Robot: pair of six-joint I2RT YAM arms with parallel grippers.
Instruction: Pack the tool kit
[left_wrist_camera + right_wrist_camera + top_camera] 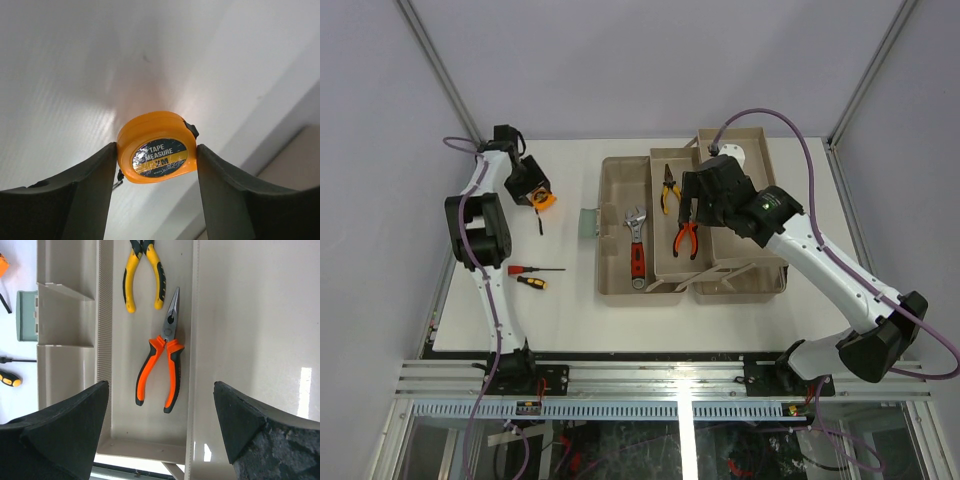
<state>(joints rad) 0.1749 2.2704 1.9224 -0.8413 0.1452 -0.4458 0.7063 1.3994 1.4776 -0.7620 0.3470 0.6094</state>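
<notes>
One glossy rounded tape measure (157,147) is pinched in the left claw (156,150); right claw (160,385) gapes empty over orange-handled pliers (166,345).

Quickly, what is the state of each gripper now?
Left gripper: closed on the tape measure.
Right gripper: open, holding nothing, above the orange pliers.

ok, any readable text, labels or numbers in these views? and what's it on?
"TAPE MEASURE": on the round label of the orange tape measure, left wrist view.
Larger characters under it, possibly "3M": too blurred to be sure.
Small print along the bottom of the label: too small to read.
No other readable text in the top or right wrist views.
</notes>
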